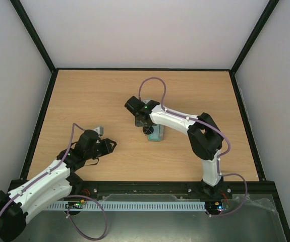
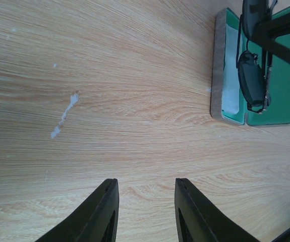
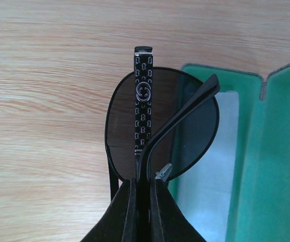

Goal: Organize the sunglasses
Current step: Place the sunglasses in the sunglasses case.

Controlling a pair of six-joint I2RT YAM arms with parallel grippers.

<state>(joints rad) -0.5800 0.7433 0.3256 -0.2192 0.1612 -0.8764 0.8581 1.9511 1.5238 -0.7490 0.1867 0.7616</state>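
Observation:
The sunglasses (image 3: pixel 143 106) have a thin black frame, dark lenses and a patterned arm. My right gripper (image 3: pixel 143 185) is shut on their folded frame and holds them over the left edge of the open grey case with green lining (image 3: pixel 278 151). A light blue cloth (image 3: pixel 210 181) lies inside the case. In the top view the right gripper (image 1: pixel 146 126) is over the case (image 1: pixel 157 136) at the table's middle. In the left wrist view the sunglasses (image 2: pixel 250 75) hang over the case (image 2: pixel 216 75). My left gripper (image 2: pixel 146 184) is open and empty over bare wood, and also shows in the top view (image 1: pixel 112 145).
A white scuff mark (image 2: pixel 64 116) is on the wooden table (image 1: pixel 94 96). Black frame rails and white walls border the table on the left, back and right. The right arm's elbow (image 1: pixel 205 136) stands to the right of the case.

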